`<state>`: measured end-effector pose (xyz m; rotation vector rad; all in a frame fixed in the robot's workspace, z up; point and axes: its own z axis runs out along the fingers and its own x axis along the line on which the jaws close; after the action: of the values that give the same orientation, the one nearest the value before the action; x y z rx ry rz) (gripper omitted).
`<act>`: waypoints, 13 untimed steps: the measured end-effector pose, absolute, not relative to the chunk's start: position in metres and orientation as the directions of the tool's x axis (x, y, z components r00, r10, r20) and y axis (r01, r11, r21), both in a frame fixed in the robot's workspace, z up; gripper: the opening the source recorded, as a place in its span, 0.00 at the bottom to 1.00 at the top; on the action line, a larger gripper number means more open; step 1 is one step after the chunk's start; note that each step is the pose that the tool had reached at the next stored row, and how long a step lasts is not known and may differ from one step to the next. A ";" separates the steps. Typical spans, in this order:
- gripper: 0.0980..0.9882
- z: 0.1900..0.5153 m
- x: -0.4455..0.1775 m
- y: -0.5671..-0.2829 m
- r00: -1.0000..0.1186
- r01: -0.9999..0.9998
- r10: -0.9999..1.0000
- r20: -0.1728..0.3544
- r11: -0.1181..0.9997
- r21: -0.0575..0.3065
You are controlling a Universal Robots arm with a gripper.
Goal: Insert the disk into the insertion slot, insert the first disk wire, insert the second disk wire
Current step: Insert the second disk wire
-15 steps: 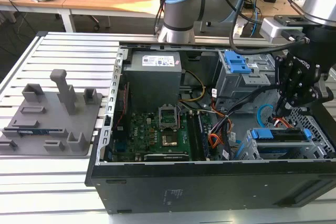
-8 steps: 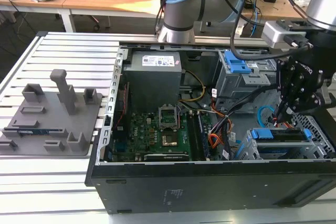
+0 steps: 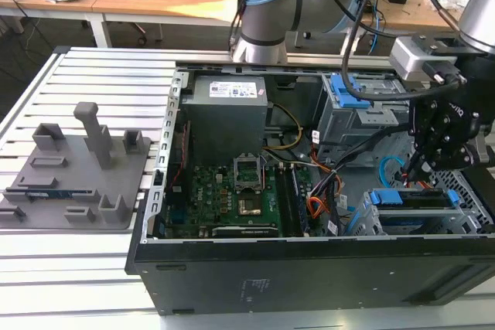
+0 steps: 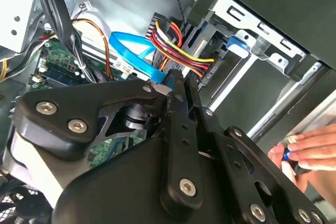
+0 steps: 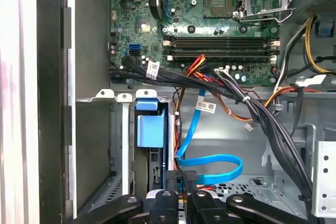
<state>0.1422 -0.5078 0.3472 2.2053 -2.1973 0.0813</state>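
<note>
The disk in its blue carrier lies inside the insertion slot, the low grey cage at the exterior view's right. The first disk wire, a red, yellow and black bundle, ends in a black plug seated at the disk's end. The second disk wire, a light-blue flat cable, loops round to my fingertips. My gripper hangs over the disk's connector end, its fingers closed on that cable's plug end.
The open computer case holds the motherboard, a thick black cable bundle and the taller grey cage with a blue latch. A grey fixture block sits at the exterior view's left. A person's hand is beside the case wall.
</note>
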 end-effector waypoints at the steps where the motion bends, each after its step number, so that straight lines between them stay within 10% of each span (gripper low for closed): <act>1: 0.07 0.347 0.142 -0.510 0.003 -1.000 -0.999 0.044 -0.004 -0.017; 13: 0.07 0.348 0.143 -0.521 -0.004 -1.000 -1.000 -0.004 0.004 -0.008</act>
<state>0.1429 -0.5210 0.3477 2.2236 -2.2316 0.0045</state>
